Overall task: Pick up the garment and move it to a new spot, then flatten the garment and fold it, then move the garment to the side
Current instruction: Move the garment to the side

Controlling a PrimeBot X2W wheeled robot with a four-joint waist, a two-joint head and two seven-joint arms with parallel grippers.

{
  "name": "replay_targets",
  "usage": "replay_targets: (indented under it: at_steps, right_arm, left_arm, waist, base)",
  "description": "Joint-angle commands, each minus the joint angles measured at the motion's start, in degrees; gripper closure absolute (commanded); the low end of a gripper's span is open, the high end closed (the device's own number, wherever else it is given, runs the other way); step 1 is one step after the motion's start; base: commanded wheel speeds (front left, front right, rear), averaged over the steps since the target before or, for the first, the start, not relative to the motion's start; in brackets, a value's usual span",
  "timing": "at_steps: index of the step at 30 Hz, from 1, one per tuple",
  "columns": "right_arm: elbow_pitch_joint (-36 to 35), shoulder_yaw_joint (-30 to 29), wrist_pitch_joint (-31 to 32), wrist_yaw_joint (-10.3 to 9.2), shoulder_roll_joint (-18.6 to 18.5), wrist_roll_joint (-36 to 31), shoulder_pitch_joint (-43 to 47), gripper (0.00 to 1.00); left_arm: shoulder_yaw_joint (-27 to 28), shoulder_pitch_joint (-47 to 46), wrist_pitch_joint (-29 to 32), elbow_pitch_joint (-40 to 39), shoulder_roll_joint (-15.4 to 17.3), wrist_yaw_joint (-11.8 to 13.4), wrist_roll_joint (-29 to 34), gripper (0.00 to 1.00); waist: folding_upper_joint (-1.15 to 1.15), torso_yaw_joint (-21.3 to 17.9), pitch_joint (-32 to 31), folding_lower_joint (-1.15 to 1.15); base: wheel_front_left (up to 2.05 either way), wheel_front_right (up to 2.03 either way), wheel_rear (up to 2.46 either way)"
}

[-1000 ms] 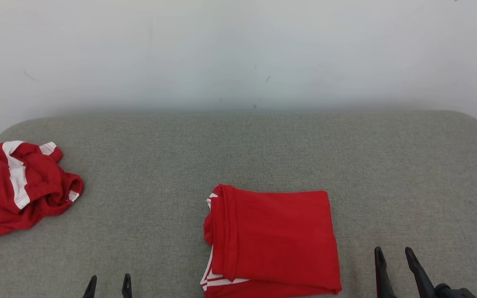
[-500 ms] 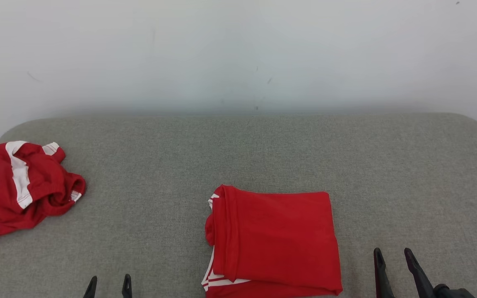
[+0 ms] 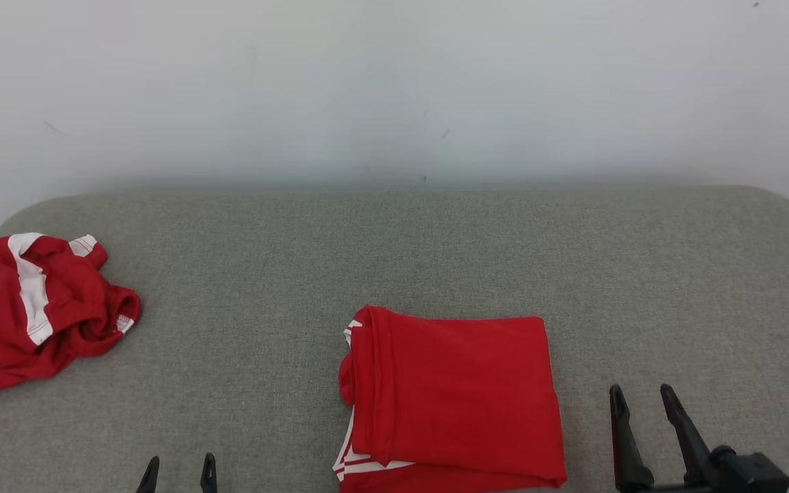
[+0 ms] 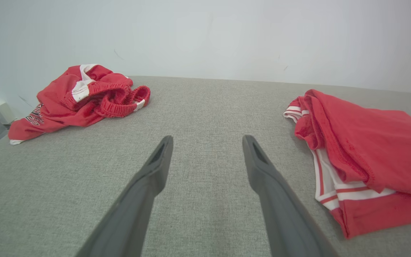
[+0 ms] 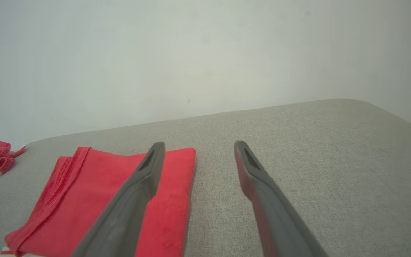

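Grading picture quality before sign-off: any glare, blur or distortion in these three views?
Head view: soft even light, no glare, folded garment and grey surface sharp, a dim shadow band at the foot of the wall. Left wrist view: wide-angle stretch enlarges the left tool; crumpled garment crisp. Right wrist view: right tool slightly soft-edged up close, no glare.

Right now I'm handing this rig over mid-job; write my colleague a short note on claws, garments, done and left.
Left claw: open, empty, near the front edge.
Right claw: open, empty, just right of the folded red garment with white-striped trim, apart from it.
That garment lies mid-front on the grey fabric surface; a crumpled red and white garment lies far left.
Done: folding, apparently.
Left: move the folded garment aside; the crumpled one is unfolded.
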Motion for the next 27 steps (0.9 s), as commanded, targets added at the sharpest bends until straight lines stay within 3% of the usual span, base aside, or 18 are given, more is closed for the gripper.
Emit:
replay_targets:
  at_steps: [1, 7, 19, 27]
  right_arm:
    - [-0.11, 0.01, -0.09, -0.14, -0.01, -0.37, -1.24, 0.0]
    - [3.69, 1.86, -0.09, -0.14, -0.39, -1.68, -8.04, 0.0]
    - [26.1, 2.62, -0.09, -0.14, -1.01, -1.46, -22.28, 0.0]
    - [35.54, 2.64, -0.09, -0.14, -0.61, -0.01, -25.06, 0.0]
  left_arm:
    - [0.12, -0.18, -0.08, 0.06, -0.03, -0.38, -0.03, 0.0]
    - [-0.73, -1.35, -0.08, 0.19, -0.03, -0.27, -0.13, 0.0]
    - [-3.13, -4.3, -0.08, 0.4, -0.04, 0.03, -0.95, 0.0]
    - [-3.06, -4.95, -0.08, 0.74, -0.03, 0.07, -1.05, 0.0]
  waist:
    - [0.0, 0.02, 0.2, 0.0]
    - [0.0, 0.85, 1.3, 0.0]
    - [0.0, 4.51, 4.82, 0.0]
    - [0.0, 5.52, 5.7, 0.0]
  base:
    - [0.0, 0.0, 0.0]
    - [0.0, 0.0, 0.0]
    - [0.0, 0.0, 0.0]
    - [0.0, 0.0, 0.0]
